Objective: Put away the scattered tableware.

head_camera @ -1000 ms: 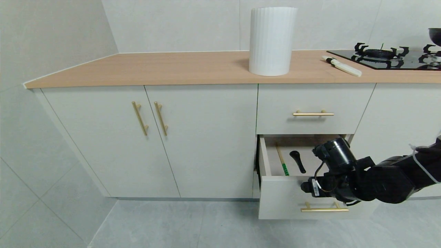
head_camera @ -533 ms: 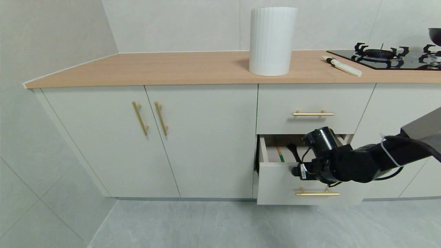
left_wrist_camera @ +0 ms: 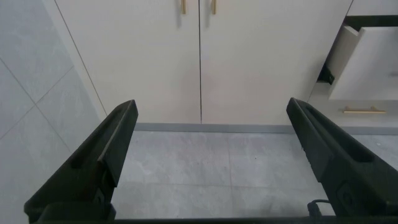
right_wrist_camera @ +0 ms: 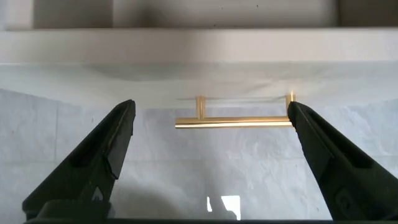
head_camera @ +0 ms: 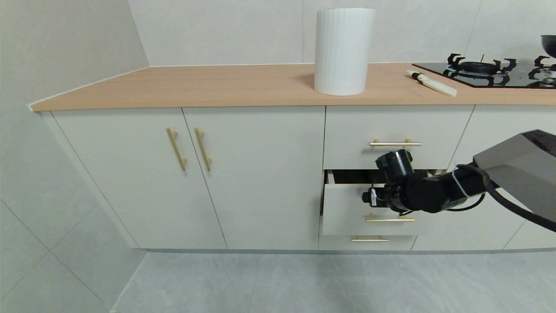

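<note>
Right gripper: the right gripper (head_camera: 369,201) sits against the front of the middle drawer (head_camera: 347,211), just above its brass handle (head_camera: 389,219). Its jaws are spread wide and hold nothing. From the wrist camera the two dark fingers (right_wrist_camera: 102,163) flank the handle (right_wrist_camera: 233,123). Whether they touch the panel cannot be told.

Left gripper: the left gripper (left_wrist_camera: 211,162) hangs low over the grey floor (left_wrist_camera: 205,168) in front of the double cabinet doors (left_wrist_camera: 199,56). Its jaws are wide apart and empty.

Drawer: it stands slightly out from the cabinet, with a thin dark gap along its top edge. Its contents are hidden.

Tableware: a pale knife (head_camera: 431,83) with a dark handle lies on the wooden counter (head_camera: 195,87) toward its right end. It is just beside the left edge of the black hob (head_camera: 482,74), and its blade tip points at the counter's front edge.

Also on the counter: a tall white ribbed cylinder (head_camera: 344,51) stands upright left of the knife, well apart from it.

Below: the top drawer (head_camera: 394,126) is closed.
</note>
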Robot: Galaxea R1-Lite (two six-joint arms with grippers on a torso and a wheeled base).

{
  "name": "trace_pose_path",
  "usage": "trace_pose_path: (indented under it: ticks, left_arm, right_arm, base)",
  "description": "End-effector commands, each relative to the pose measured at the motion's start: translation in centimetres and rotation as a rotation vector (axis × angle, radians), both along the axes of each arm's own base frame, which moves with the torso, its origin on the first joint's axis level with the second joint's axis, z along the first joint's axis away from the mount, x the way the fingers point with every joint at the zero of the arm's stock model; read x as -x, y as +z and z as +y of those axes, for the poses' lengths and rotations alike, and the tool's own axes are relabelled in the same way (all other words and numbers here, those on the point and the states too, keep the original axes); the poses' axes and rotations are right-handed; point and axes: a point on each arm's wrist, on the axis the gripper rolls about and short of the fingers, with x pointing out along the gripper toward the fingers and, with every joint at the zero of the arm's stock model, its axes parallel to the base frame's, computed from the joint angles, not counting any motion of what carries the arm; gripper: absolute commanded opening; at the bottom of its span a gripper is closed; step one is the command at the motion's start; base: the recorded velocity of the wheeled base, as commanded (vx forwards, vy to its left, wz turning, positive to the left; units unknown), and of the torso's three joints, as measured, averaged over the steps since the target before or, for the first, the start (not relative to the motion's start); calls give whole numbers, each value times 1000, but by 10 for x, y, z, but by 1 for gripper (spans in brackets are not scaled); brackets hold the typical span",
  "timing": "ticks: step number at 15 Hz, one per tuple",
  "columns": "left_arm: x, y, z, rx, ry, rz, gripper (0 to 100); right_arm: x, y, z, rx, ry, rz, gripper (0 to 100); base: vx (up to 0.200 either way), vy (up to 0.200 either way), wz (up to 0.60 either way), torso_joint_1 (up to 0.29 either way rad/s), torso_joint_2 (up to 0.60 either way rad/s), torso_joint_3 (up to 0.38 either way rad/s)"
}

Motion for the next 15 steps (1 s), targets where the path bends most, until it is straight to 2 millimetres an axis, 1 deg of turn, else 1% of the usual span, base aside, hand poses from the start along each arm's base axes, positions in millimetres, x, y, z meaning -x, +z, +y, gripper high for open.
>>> trace_pose_path:
  ticks: [1,2,3,7,9,10,11,12,15]
  left_arm:
    - [0,0,0,0,0,0,100]
    - [0,0,0,0,0,0,100]
    - [0,0,0,0,0,0,100]
    - [0,0,0,0,0,0,100]
    - [0,0,0,0,0,0,100]
    - [0,0,0,0,0,0,100]
    - [0,0,0,0,0,0,100]
    - [0,0,0,0,0,0,100]
    - [0,0,0,0,0,0,100]
  right_arm:
    - [-7,-10,-4,0,-15,-7,100]
    - [-10,-10,-6,-7,-21,-22,100]
    - [-15,-16,-9,-13,-32,-43,100]
    - [-25,-20,-19,-31,-60,-107,100]
    - [-37,-29,-36,-43,-99,-155,100]
    - [-40,-31,-37,-45,-103,-168,100]
    - [-46,-36,-44,-51,-117,-190,100]
    - [-48,-36,-46,-55,-119,-200,100]
    - [-62,-43,-54,-70,-150,-257,100]
  base:
    - [0,0,0,0,0,0]
    - [0,0,0,0,0,0]
    - [0,0,0,0,0,0]
    - [0,0,0,0,0,0]
    - [0,0,0,0,0,0]
    - [0,0,0,0,0,0]
    - [0,0,0,0,0,0]
    - [0,0,0,0,0,0]
    - [0,0,0,0,0,0]
